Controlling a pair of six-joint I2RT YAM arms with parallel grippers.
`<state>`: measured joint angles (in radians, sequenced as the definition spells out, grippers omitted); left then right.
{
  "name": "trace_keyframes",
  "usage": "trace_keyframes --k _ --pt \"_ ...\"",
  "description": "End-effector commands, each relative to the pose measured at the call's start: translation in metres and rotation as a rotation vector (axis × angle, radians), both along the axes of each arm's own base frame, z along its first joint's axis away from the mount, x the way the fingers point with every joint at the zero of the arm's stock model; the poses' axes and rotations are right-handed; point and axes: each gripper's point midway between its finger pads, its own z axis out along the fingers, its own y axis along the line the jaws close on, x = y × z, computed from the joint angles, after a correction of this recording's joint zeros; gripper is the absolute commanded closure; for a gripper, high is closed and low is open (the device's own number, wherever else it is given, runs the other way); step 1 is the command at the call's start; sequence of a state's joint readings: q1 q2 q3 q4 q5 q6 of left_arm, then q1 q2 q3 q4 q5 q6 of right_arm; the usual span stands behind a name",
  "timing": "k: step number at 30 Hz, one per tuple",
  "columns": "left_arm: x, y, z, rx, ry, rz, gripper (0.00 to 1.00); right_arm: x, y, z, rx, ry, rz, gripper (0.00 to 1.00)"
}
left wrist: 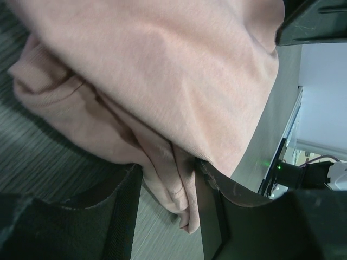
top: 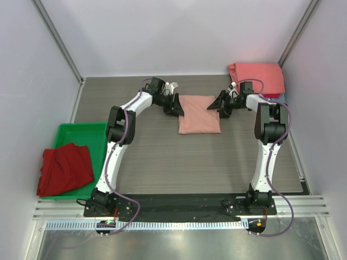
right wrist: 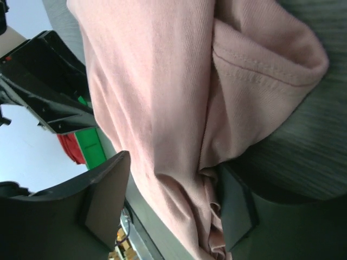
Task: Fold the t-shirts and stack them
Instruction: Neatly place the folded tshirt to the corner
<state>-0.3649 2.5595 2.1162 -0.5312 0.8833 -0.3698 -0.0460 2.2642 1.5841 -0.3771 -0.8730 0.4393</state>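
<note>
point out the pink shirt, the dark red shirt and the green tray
pink shirt [top: 199,115]: top view, middle of the folded cloth
dark red shirt [top: 65,169]: top view, centre of the crumpled heap
green tray [top: 81,133]: top view, bare floor near its far rim

My left arm [top: 108,168] and right arm [top: 264,162] show white links, black joints, purple cables [top: 288,127]; the pincer fingers [left wrist: 214,222] look black, possibly scuffed.
</note>
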Motion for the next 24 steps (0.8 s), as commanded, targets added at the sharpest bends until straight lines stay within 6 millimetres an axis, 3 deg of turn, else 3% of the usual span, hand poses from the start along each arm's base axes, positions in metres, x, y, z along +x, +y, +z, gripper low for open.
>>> trace_keyframes --k 1,8,11,12,14,15,16,18,19,20,22,24 --pt "-0.007 -0.008 -0.017 0.019 0.025 -0.011 0.55 -0.004 0.000 -0.058 -0.160 0.068 -0.017 0.34" --pt "-0.009 -0.008 -0.016 0.023 0.026 -0.012 0.55 -0.001 0.002 -0.060 -0.160 0.059 -0.010 0.48" --pt "-0.009 -0.008 -0.018 0.025 0.027 -0.012 0.55 -0.002 0.003 -0.061 -0.155 0.041 0.013 0.64" --pt "-0.008 -0.008 -0.018 0.025 0.024 -0.011 0.55 -0.002 0.004 -0.061 -0.150 0.033 0.024 0.76" --pt "-0.009 -0.007 -0.018 0.031 0.023 -0.012 0.55 0.000 0.006 -0.055 -0.142 -0.010 0.059 0.84" --pt "-0.008 -0.006 -0.017 0.034 0.017 -0.012 0.55 0.002 0.006 -0.048 -0.139 -0.034 0.072 0.95" --pt "-0.009 -0.005 -0.015 0.041 0.006 -0.018 0.55 0.000 0.006 -0.043 -0.143 -0.035 0.088 0.99" --pt "-0.008 -0.003 -0.011 0.046 -0.007 -0.020 0.55 0.014 0.003 -0.014 -0.182 -0.160 0.160 0.99" --pt "-0.009 -0.001 -0.009 0.049 -0.021 -0.032 0.54 0.006 0.002 -0.005 -0.192 -0.152 0.201 0.99" --pt "-0.008 0.000 -0.004 0.050 -0.039 -0.036 0.54 0.020 -0.005 0.016 -0.252 -0.286 0.270 0.99" --pt "-0.007 0.001 0.000 0.051 -0.050 -0.038 0.55 0.020 -0.025 0.033 -0.332 -0.312 0.297 0.99" --pt "-0.006 0.002 0.004 0.050 -0.063 -0.042 0.54 0.035 -0.045 0.054 -0.413 -0.385 0.291 0.99"
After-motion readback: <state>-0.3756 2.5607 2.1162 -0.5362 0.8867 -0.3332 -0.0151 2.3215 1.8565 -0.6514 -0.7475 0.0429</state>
